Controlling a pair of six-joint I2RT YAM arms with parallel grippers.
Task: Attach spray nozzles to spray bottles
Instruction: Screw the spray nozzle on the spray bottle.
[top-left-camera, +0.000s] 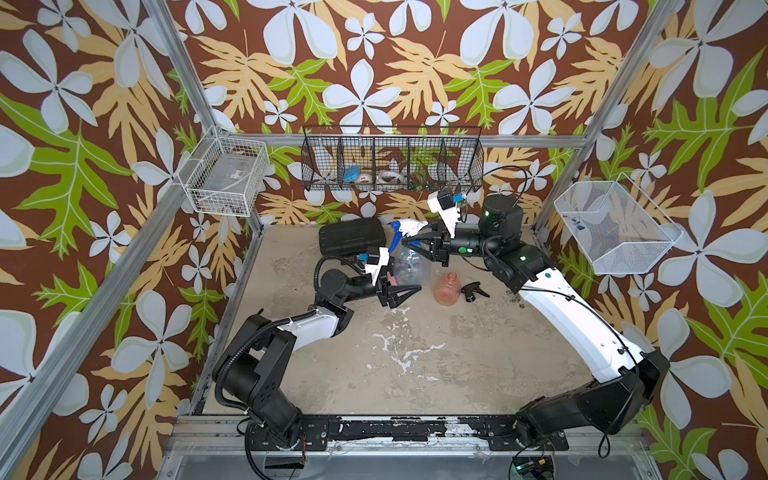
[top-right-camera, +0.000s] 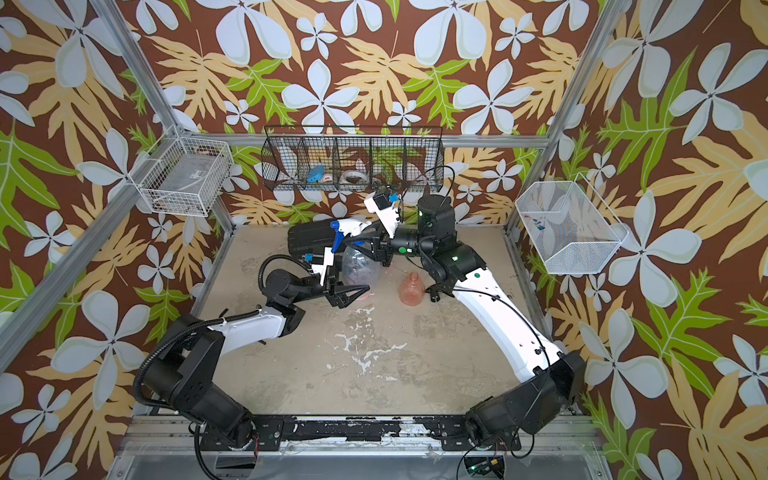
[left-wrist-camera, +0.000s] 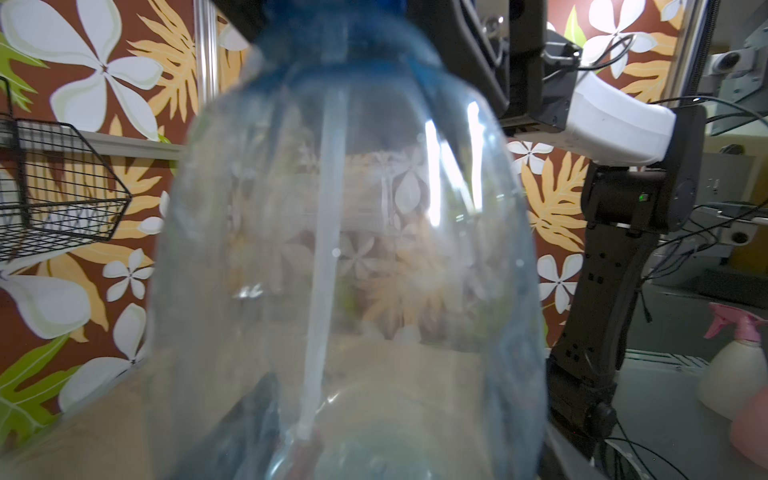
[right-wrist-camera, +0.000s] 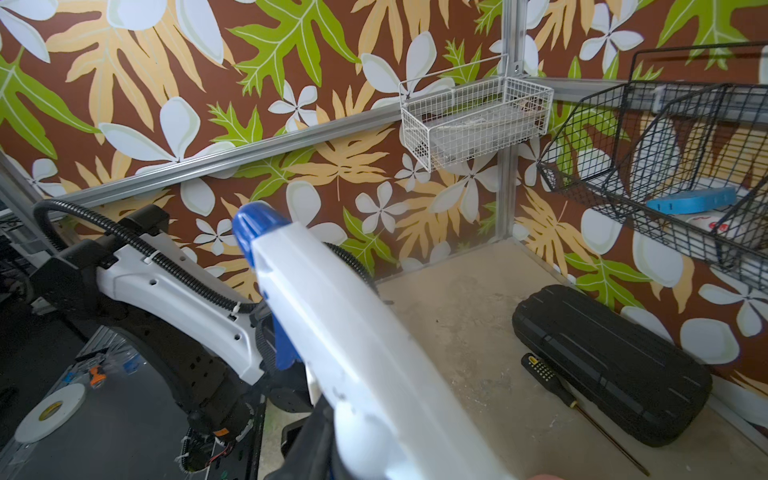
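- spray bottle, the clear bluish one (top-left-camera: 409, 266), is toward the far edge of the desk, a little left of its middle. my left gripper (top-left-camera: 411, 289) is clamped on its lower belly from the near side.
- just beside it, toward the right edge, the orange bottle (top-left-camera: 448, 289) stands bare-necked, with the black nozzle (top-left-camera: 473, 291) lying next to it.
- the white-and-blue nozzle (top-left-camera: 409, 227) sits on the clear bottle's neck, its dip tube (left-wrist-camera: 320, 266) down inside. my right gripper (top-left-camera: 409, 243) looks closed around its collar.
- step in hand, i judge: screwing this nozzle down. next calls for turning the collar while my left holds steady.
- the black case (top-left-camera: 353, 241) lies at the far edge, no part of this.
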